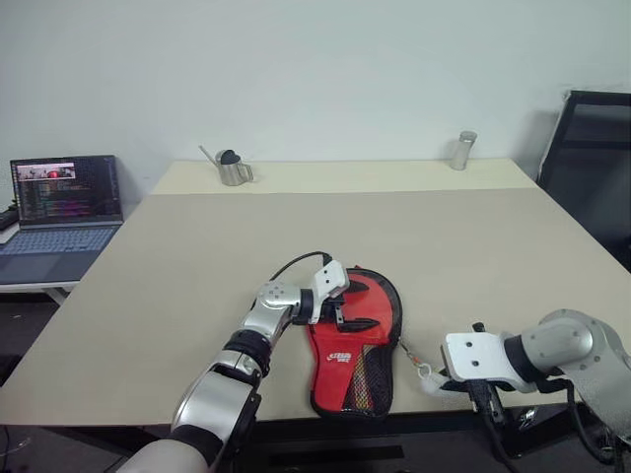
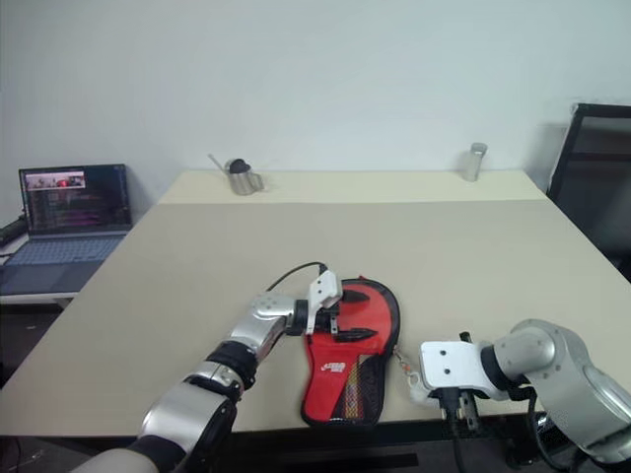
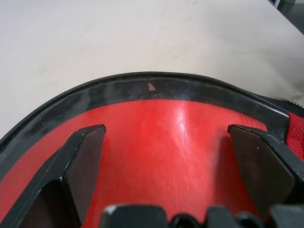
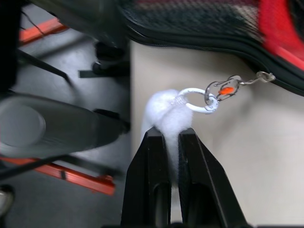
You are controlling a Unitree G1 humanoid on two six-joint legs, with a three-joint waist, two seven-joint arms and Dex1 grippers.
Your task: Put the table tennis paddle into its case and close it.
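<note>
Beige and broad, the tabletop (image 1: 197,256) carries a small metal watering can (image 1: 233,169) and a steel tumbler (image 1: 463,150) at its far edge, with an open laptop (image 1: 64,202) on a side desk to our left. Near the front edge lies the paddle-shaped soft fabric case (image 1: 357,367), red side up with its white logo and mesh pocket. The table tennis paddle is already inside, hidden under the case's round red cover. Our left gripper (image 1: 347,313) is spread wide, its black fingers (image 3: 83,156) resting over the case's red cover and gripping nothing. Our right gripper (image 4: 171,142) is pinched tight on a white fluffy pull tab (image 4: 166,114), linked by a small metal clasp (image 4: 223,90) to the case's zip. We judge the closing step under way. Next we must keep the case pinned with the left fingers and draw the tab along the zip without losing hold of it.
</note>
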